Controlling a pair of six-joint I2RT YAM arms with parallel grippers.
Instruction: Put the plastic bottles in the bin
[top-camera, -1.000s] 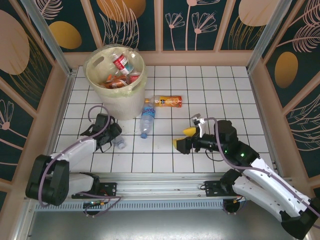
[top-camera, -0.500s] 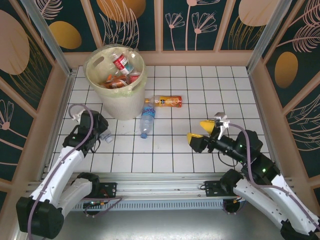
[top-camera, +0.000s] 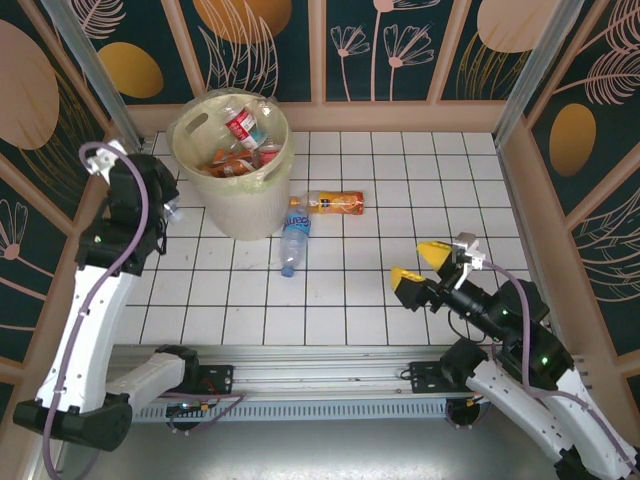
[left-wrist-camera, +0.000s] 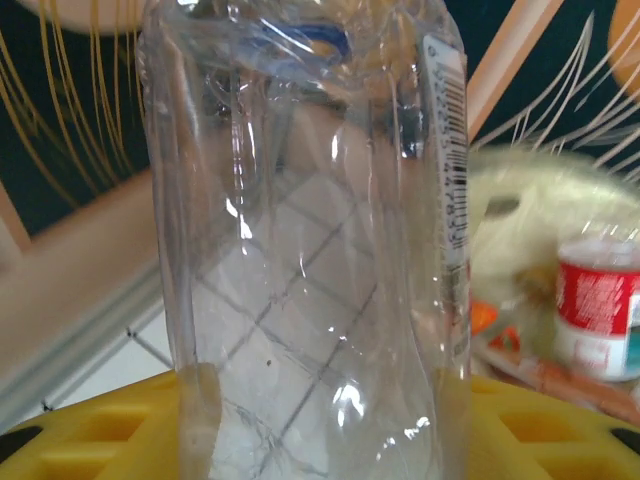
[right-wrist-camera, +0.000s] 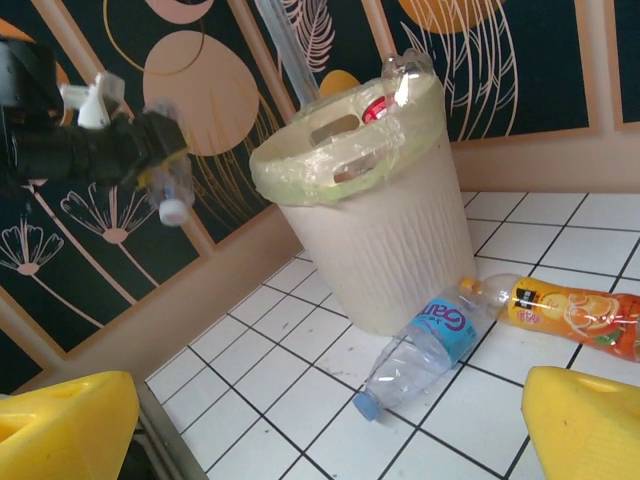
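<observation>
Plastic bottle (left-wrist-camera: 310, 250) held up at the far left, just beside the bin (top-camera: 240, 215).
The left fingers (left-wrist-camera: 90, 430) clench its clear body, lifted high, probably so that it can clear the rim. The right fingers (top-camera: 435, 250) hang spread and empty at the near right. A blue-labelled bottle (top-camera: 293, 240) and an orange-labelled bottle (top-camera: 335, 203) wait on the tabletop (top-camera: 450, 180) by the bin's base.

We see a robot test cell in a lab: a white gridded table (top-camera: 420, 180) mid-frame, aluminium posts (top-camera: 92, 75) at upper corners, floral-printed panels (top-camera: 400, 45) along the top.
</observation>
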